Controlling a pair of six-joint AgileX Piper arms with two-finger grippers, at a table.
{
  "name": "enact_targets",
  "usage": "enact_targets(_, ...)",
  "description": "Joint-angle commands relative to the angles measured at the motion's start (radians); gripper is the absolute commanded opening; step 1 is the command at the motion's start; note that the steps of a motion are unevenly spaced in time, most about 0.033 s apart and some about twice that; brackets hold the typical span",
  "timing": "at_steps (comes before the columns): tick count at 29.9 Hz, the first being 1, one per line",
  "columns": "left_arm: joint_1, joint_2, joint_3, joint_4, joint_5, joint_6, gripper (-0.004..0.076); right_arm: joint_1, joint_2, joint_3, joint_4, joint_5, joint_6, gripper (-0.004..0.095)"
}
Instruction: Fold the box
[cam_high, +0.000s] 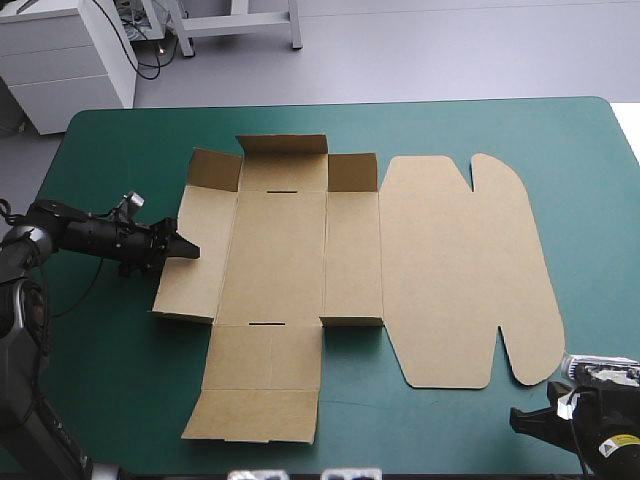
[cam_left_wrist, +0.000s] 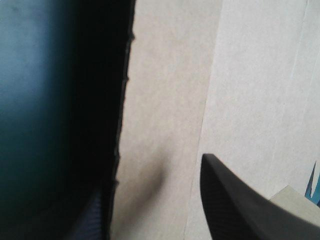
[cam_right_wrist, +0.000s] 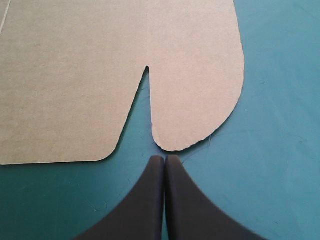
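Note:
The brown box (cam_high: 300, 250) lies cut out and mostly flat in the middle of the table, its rounded lid panel (cam_high: 460, 270) to the right. My left gripper (cam_high: 188, 250) is at the left wall panel's outer edge. In the left wrist view its fingers (cam_left_wrist: 235, 205) stand apart, one over the board (cam_left_wrist: 250, 75) and one beside the edge, which casts a dark shadow. My right gripper (cam_high: 515, 418) hovers near the table's near right corner. It is shut (cam_right_wrist: 165, 157), its tip just short of the lid's rounded flap (cam_right_wrist: 200, 100).
Small flaps at the box's far side (cam_high: 285, 150) stand slightly raised. The teal-green cover (cam_high: 100, 400) shows all round the board, widest at the near left. The table's near edge runs close behind my right gripper.

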Motion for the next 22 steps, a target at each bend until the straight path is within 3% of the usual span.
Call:
enact_targets(1,-0.004,-0.04,-0.02,-0.054,0.097,0.005,0.0361,0.003,0.011,-0.024,0.007,-0.057,-0.003,-0.0014)
enact_targets(22,-0.042,-0.04,-0.02,-0.107,0.045,0.005,0.0348,0.003,0.011,-0.024,0.007,-0.057,-0.003,-0.0014)
